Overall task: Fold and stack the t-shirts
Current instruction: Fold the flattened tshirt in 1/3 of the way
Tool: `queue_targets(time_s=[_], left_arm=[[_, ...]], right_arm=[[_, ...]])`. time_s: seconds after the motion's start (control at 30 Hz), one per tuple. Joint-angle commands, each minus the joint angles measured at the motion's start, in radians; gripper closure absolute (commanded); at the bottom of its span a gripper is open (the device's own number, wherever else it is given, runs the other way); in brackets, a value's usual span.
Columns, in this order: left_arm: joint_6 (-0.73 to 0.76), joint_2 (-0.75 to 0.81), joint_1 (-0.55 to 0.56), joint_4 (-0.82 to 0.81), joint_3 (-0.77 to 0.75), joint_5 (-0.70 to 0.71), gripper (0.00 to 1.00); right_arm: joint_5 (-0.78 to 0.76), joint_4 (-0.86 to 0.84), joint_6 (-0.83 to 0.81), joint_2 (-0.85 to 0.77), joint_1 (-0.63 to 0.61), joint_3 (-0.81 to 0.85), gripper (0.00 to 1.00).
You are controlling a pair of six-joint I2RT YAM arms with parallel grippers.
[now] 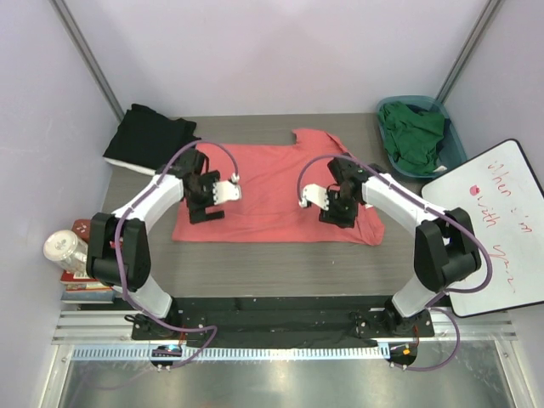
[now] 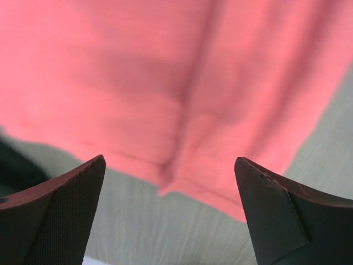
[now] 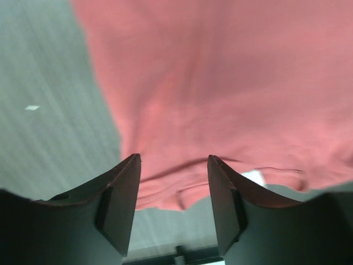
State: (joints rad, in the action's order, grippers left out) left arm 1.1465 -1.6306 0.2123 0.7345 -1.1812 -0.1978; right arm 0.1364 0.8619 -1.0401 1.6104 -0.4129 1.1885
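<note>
Counting three: coral-pink t-shirt (image 1: pixel 272 183) lying flat on the desk (image 1: pixel 280 263), black t-shirt (image 1: pixel 149 136) at its far-left corner, green t-shirt (image 1: pixel 414 136) in one teal basket (image 1: pixel 456 151). Hovering over the pink, left end effector (image 1: pixel 206 216) and right end effector (image 1: pixel 337 219), both gaping, gripping nothing.

A teal basket (image 1: pixel 456 143) sits at the upper right of the grey table (image 1: pixel 272 263). A whiteboard (image 1: pixel 497 225) with red writing is at the right; a clear jar (image 1: pixel 65 249) stands at the left.

In both wrist views the coral-pink shirt (image 2: pixel 165 83) is blurring and running past the frame edges. From above, the left arm (image 1: pixel 153 200) and right arm (image 1: pixel 395 194) are covering parts of it. The whiteboard (image 1: pixel 501 212) writing is large enough to make out in part.
</note>
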Motion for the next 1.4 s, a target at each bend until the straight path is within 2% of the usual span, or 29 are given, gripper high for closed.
queue_targets(time_s=[0.0, 0.17, 0.27, 0.4, 0.8, 0.93, 1.03, 1.13, 1.23, 1.33, 1.37], left_arm=[[0.150, 0.040, 0.039, 0.017, 0.121, 0.034, 0.00], [0.176, 0.003, 0.056, -0.095, 0.204, 0.107, 0.00], [0.148, -0.038, 0.055, -0.164, 0.175, 0.161, 0.00], [0.143, -0.031, 0.048, -0.095, 0.124, 0.135, 0.00], [0.188, 0.014, 0.048, -0.003, 0.187, 0.080, 0.00], [0.205, -0.004, 0.048, -0.003, 0.207, 0.078, 0.01], [0.202, -0.035, 0.048, -0.001, 0.204, 0.077, 0.09], [0.200, -0.058, 0.048, -0.010, 0.196, 0.087, 0.11], [0.200, -0.077, 0.048, -0.001, 0.186, 0.095, 0.19], [0.211, -0.077, 0.049, 0.048, 0.173, 0.080, 0.57], [0.216, -0.074, 0.048, 0.060, 0.173, 0.077, 0.85]], right_arm=[[0.025, 0.077, -0.035, -0.001, 0.000, -0.075, 0.46], [0.005, -0.018, -0.021, 0.029, 0.000, -0.156, 0.48], [0.002, -0.043, -0.015, 0.046, 0.002, -0.152, 0.48], [0.003, -0.026, -0.024, 0.045, 0.002, -0.127, 0.49], [0.008, -0.023, -0.049, 0.032, 0.002, -0.142, 0.44], [-0.003, -0.041, -0.054, 0.075, 0.002, -0.152, 0.49], [0.011, -0.050, -0.052, 0.106, 0.002, -0.148, 0.55], [0.015, -0.057, -0.049, 0.134, 0.000, -0.144, 0.59], [0.017, -0.054, -0.048, 0.141, 0.002, -0.145, 0.71], [0.020, -0.029, -0.054, 0.129, 0.002, -0.147, 0.88], [0.022, -0.024, -0.055, 0.117, 0.002, -0.150, 0.94]])
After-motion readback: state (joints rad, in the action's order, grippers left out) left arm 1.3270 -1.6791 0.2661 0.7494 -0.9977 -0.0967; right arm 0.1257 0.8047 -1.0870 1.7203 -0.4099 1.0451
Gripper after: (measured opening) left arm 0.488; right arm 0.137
